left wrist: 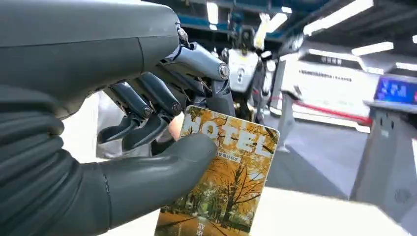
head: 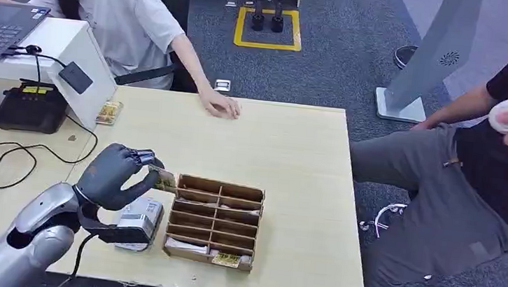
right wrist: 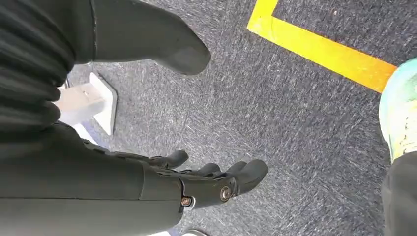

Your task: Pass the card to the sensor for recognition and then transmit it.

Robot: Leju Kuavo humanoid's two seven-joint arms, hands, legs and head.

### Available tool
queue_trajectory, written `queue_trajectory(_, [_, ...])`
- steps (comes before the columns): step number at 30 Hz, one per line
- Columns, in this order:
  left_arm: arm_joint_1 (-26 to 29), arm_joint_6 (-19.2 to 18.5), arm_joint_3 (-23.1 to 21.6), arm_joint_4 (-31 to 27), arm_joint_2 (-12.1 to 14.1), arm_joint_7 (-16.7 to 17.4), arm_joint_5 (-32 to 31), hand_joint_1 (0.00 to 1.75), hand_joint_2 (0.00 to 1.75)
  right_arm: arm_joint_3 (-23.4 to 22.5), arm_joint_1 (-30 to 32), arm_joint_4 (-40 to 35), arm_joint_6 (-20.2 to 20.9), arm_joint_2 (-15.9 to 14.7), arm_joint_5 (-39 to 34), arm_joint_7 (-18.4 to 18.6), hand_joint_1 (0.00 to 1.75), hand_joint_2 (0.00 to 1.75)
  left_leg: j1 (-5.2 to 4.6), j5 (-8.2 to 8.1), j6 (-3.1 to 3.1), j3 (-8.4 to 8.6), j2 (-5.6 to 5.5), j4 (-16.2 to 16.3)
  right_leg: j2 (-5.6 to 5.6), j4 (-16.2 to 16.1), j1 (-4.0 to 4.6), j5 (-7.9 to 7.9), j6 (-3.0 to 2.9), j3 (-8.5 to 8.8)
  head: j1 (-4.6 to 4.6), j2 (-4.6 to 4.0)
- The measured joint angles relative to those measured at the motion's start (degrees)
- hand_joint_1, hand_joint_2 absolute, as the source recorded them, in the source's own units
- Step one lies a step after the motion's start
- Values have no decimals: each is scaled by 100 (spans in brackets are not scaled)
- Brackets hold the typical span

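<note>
My left hand [head: 116, 174] hovers over the table just left of the cardboard card box [head: 214, 220], pinching a hotel card [head: 161, 175] between thumb and fingers. The left wrist view shows that card [left wrist: 223, 177] close up: an autumn-tree picture with "HOTEL" printed on it, the thumb [left wrist: 157, 172] pressed on its face. The sensor [head: 75, 77], a small black pad, is fixed to the slanted white stand [head: 80, 53] at the table's far left. My right hand [right wrist: 196, 182] hangs above the carpet, fingers apart, holding nothing.
A black card terminal [head: 30, 106] with cables sits left of the stand, with another card [head: 109, 112] lying at the right of the stand's foot. A seated person's hand [head: 220, 104] rests on the far table edge. Another person [head: 488, 166] sits at the right. The box holds cards [head: 226, 259].
</note>
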Motion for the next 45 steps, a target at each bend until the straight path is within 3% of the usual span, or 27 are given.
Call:
queue_trajectory(3, [-833, -595, 403, -144, 299, 96, 973, 175, 175, 0, -4, 0, 2, 0, 2, -9, 0, 175, 5, 16, -6, -22, -17, 0, -19, 0, 5, 11, -12, -10, 0, 0])
queue_trajectory(5, [-1365, -936, 722, -146, 409, 289, 1131, 175, 175, 0, -10, 0, 26, 0, 31, -7, 0, 175, 4, 17, -8, -17, -12, -1, -15, 2, 5, 18, -17, -10, 0, 0])
queue_trajectory(8, [-1960, -1031, 997, 115, 463, 584, 779, 175, 175, 7, -6, -2, 31, 0, 112, 13, 0, 175, 4, 18, -10, -15, -6, -1, -11, 3, 5, 20, -16, -12, 0, 2])
queue_trajectory(12, [-2440, -530, 1049, 1007, 402, 1115, -461, 175, 175, 35, -52, -9, 26, 0, 216, 72, 0, 175, 5, 24, -18, -13, -6, -1, -10, 3, 5, 24, -20, -14, 0, 2])
queue_trajectory(18, [-2728, -113, 942, 2261, 69, 1598, -1372, 175, 175, 135, -123, -46, 44, 4, 326, 166, 0, 175, 3, 29, -13, 10, -4, 0, -3, 3, 4, 32, -17, -21, 4, 0])
queue_trajectory(24, [-2769, 184, 839, 3130, -299, 1641, -1540, 175, 175, 155, -167, -74, 42, 22, 332, 173, 0, 175, 2, 29, -13, 8, 0, 0, 0, 3, 3, 33, -17, -25, 0, 0])
queue_trajectory(33, [-2788, 190, 808, 3491, -488, 1641, -1544, 175, 175, 157, -164, -72, 42, 24, 332, 171, 0, 175, 2, 29, -13, -1, 12, 0, 10, 3, 3, 37, -21, -40, 0, 2])
queue_trajectory(45, [-2790, 195, 808, 3639, -547, 1641, -1544, 175, 175, 157, -164, -72, 42, 24, 332, 171, 0, 175, 3, 29, -13, -4, 14, 0, 13, 3, 4, 37, -21, -42, 0, 0])
